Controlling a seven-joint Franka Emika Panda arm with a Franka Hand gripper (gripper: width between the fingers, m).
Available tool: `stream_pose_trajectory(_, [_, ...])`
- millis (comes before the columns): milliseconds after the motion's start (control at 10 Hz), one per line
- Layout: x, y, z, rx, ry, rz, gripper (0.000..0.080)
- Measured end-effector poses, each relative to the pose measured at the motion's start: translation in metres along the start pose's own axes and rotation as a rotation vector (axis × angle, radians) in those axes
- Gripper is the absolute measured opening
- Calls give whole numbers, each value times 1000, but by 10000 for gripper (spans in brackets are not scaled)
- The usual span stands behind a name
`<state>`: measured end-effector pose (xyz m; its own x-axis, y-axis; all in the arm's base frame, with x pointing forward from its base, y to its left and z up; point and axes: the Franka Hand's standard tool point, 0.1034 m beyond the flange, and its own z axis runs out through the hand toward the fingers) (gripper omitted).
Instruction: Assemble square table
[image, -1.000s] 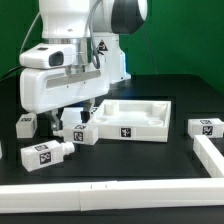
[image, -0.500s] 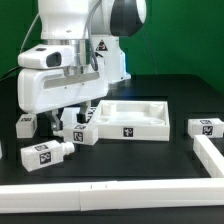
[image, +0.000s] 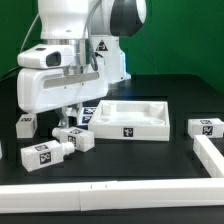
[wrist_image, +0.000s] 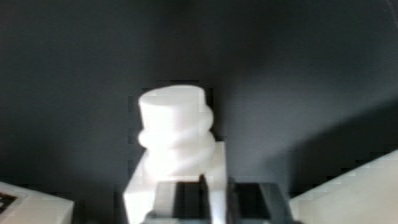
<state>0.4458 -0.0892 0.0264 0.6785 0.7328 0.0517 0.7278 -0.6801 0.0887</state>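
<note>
The white square plate (image: 132, 117) lies on the black table at centre, corner sockets up. My gripper (image: 70, 124) hangs just off its corner on the exterior view's left and is shut just above a white tagged leg (image: 74, 138), which is tilted at table level. In the wrist view that leg (wrist_image: 176, 130) sticks out from beneath my dark fingers (wrist_image: 185, 204), its round threaded end pointing away; the gripper (wrist_image: 217, 204) has its jaws nearly together. Three more tagged legs lie loose: one (image: 26, 125) and another (image: 45, 155) to the left, and one (image: 205, 127) to the right.
A long white border rail (image: 100, 196) runs along the front of the table and turns up the exterior view's right side (image: 211, 156). The arm's white body (image: 60, 80) hides the table behind the gripper. A pale edge (wrist_image: 356, 190) shows in a corner of the wrist view.
The leg beneath my gripper has shifted a little toward the front and the exterior view's left, away from the plate's corner, and now tilts more. The other parts have not moved.
</note>
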Motion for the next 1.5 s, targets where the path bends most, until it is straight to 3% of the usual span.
stream_pose_trajectory(200, [-9,9,-3,-8,-1,8,3])
stream_pose_trajectory(400, [-9,7,-1,-4,-3,22,1])
stream_pose_trajectory(500, [-6,5,-1,8,-5,55,1])
stream_pose_trajectory(600, [10,5,-3,39,-17,47,1])
stream_pose_trajectory(700, [18,15,-8,25,-7,-20,85])
stream_pose_trajectory(900, [14,19,-7,28,-5,-88,394])
stream_pose_trajectory(1000, [14,19,-7,28,-6,-79,394])
stream_pose_trajectory(1100, [14,19,-7,29,-6,-78,562])
stream_pose_trajectory(1200, [14,17,-6,33,-8,-58,562])
stream_pose_trajectory(1300, [17,10,-4,51,-20,-20,633])
stream_pose_trajectory(1500, [19,10,0,58,-26,-14,645])
